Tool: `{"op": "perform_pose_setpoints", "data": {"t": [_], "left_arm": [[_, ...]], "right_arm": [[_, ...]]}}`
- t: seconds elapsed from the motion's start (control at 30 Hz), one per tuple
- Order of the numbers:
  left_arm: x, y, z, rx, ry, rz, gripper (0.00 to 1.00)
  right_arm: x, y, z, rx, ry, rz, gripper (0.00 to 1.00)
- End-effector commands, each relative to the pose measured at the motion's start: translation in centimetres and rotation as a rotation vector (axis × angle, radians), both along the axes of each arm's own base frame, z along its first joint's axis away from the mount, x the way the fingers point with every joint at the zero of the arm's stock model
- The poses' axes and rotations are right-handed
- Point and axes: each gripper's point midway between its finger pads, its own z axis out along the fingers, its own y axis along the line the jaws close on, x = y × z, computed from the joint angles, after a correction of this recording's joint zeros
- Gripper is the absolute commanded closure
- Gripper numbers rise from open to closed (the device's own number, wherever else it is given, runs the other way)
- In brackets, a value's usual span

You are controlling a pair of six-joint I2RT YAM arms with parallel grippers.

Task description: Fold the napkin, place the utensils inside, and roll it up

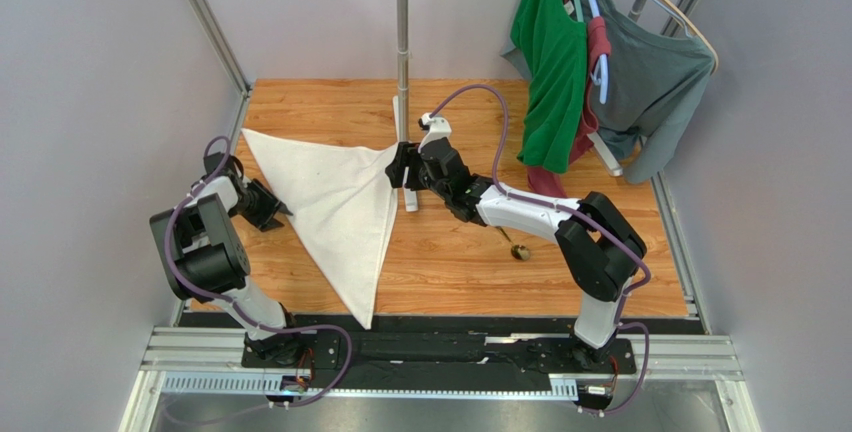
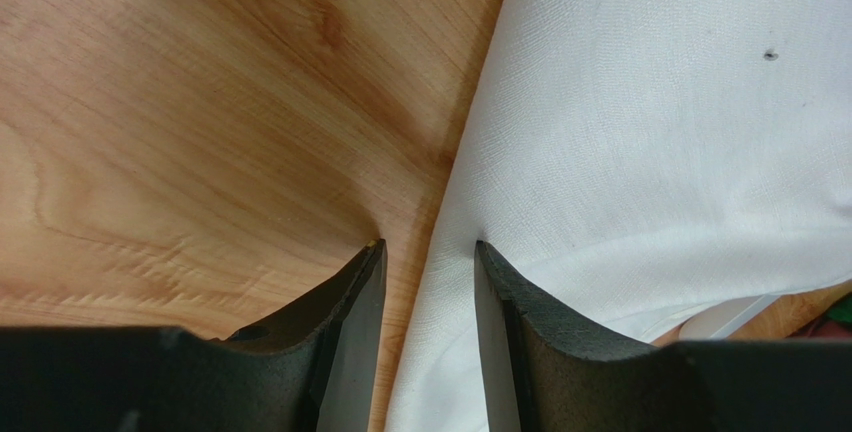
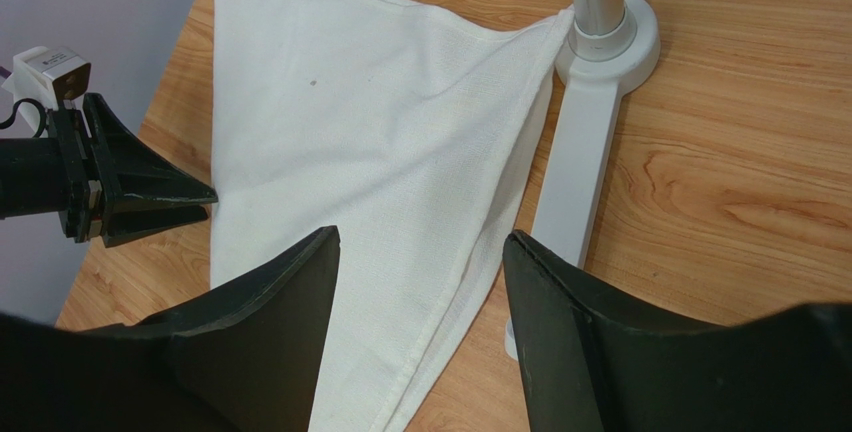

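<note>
The white napkin lies flat on the wooden table, folded into a triangle with its long point toward the near edge. It also shows in the left wrist view and the right wrist view. My left gripper is open at the napkin's left edge, one finger over wood and one over cloth. My right gripper is open and empty above the napkin's right corner. The spoon, with its brassy handle and bowl, lies on the table to the right, under my right arm.
A white pole stand rises just behind the napkin's right corner; its foot touches the cloth. A green shirt and a grey shirt hang at the back right. My left gripper shows in the right wrist view.
</note>
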Motion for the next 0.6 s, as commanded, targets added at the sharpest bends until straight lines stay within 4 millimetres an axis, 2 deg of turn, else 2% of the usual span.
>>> {"op": "perform_pose_setpoints", "data": {"t": [0.0, 0.23, 0.33, 0.5, 0.53, 0.57], "left_arm": [[1.75, 0.48, 0.87, 0.026, -0.039, 0.011, 0.53], [1.85, 0.34, 0.58, 0.074, 0.009, -0.008, 0.57], [1.85, 0.17, 0.48, 0.083, 0.033, -0.021, 0.64], [1.91, 0.07, 0.31, 0.109, 0.063, -0.039, 0.65], [1.93, 0.05, 0.24, 0.112, 0.066, -0.041, 0.66], [1.95, -0.05, 0.25, 0.113, 0.072, -0.045, 0.76]], "right_arm": [[0.13, 0.16, 3.28, 0.051, -0.070, 0.003, 0.35], [0.08, 0.20, 3.37, 0.054, -0.070, 0.005, 0.35], [0.09, 0.11, 3.56, 0.053, -0.074, 0.004, 0.35], [0.11, -0.13, 3.82, 0.052, -0.081, -0.001, 0.35], [0.11, -0.13, 3.82, 0.052, -0.081, -0.001, 0.35], [0.07, -0.17, 3.90, 0.053, -0.082, -0.001, 0.35]]}}
